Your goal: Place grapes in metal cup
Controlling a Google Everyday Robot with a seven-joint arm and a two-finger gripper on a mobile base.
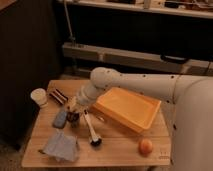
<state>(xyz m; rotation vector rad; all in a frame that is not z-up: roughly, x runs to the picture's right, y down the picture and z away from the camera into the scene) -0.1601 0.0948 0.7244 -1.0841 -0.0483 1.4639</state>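
My gripper [74,114] is down at the table's left half, at the end of the white arm that reaches in from the right. A small dark purple-brown lump, apparently the grapes [73,119], sits right at the gripper's tip, partly hidden by it. The metal cup [60,118] stands just below the gripper's tip, close to the grapes. Whether the grapes rest on the table or hang in the gripper cannot be told.
Around the gripper on the wooden table [115,150]: a white cup [39,96] at far left, a dark striped elongated object [58,96] behind, a black-headed brush [92,131] to the right, a grey-blue cloth [61,146] in front, an orange tray [127,107] and a round orange fruit [145,146].
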